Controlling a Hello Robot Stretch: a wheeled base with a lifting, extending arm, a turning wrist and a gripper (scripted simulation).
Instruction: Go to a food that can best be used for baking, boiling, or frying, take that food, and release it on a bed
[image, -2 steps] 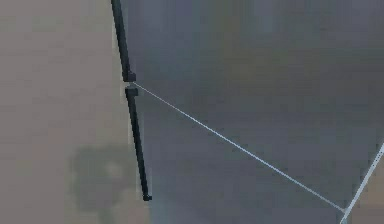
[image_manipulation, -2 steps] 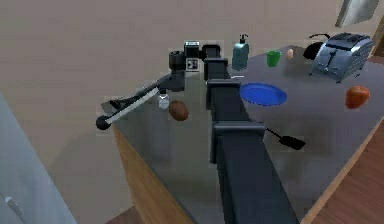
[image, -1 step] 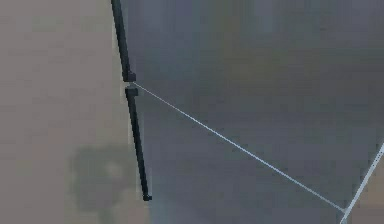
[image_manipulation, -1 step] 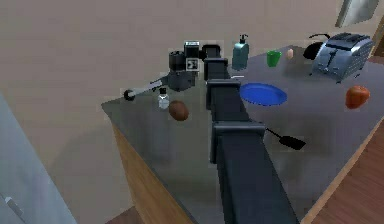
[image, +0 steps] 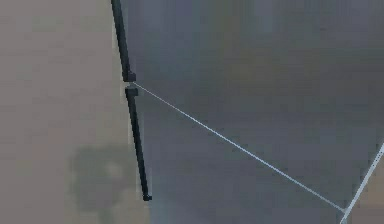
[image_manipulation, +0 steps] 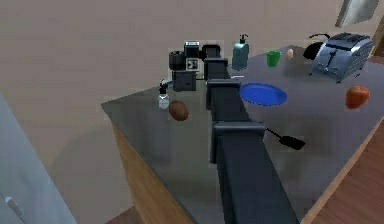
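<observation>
gripper (image_manipulation: 172, 82) by the tabletop (image_manipulation: 320, 125), no way to see if it holds anything | brown potato (image_manipulation: 178, 110) lies close by it | small white bottle (image_manipulation: 163, 99) next to that | blue plate (image_manipulation: 263, 95) farther off

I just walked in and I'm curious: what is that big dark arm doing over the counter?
The robot's arm reaches out over a grey kitchen counter. Its gripper is near a brown, round thing that looks like a potato, beside a small white shaker. I can't tell whether it holds anything. A blue plate, a toaster and a black spatula sit on the counter too.
</observation>
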